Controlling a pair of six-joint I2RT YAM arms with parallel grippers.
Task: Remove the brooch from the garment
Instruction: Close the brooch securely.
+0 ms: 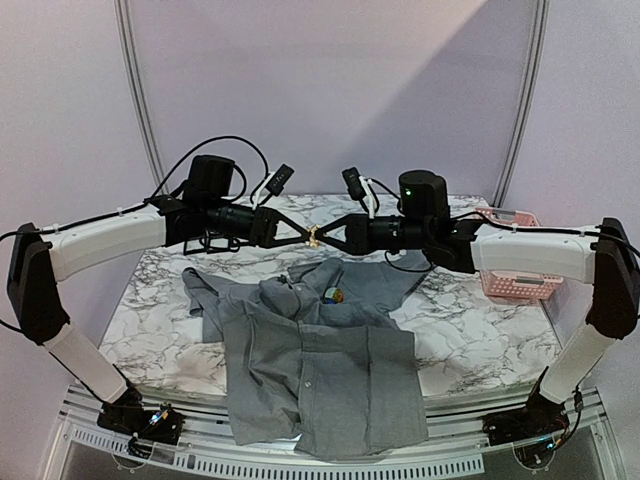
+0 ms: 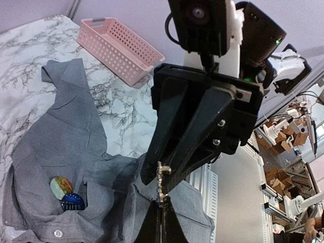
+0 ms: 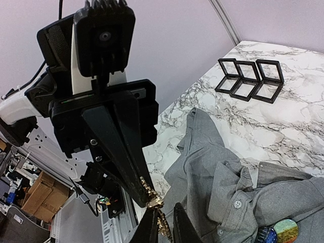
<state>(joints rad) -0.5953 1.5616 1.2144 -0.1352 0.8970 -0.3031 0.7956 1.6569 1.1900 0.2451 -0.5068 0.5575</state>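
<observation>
Meeting tip to tip in mid-air, the left claw (image 1: 304, 238) is pressed together on one end of a small gold brooch (image 1: 314, 237), while the right claw (image 1: 325, 238), its fingers barely parted, pinches the other end. Below both claws, the grey garment (image 1: 320, 370) lies rumpled on the marble counter (image 1: 170, 310), its hem draped over the near edge, apart from the brooch.

I can read no words, numbers or signs anywhere; the two round badges (image 2: 61, 187) on the grey shirt (image 2: 66, 147) show only blurred colours.
</observation>
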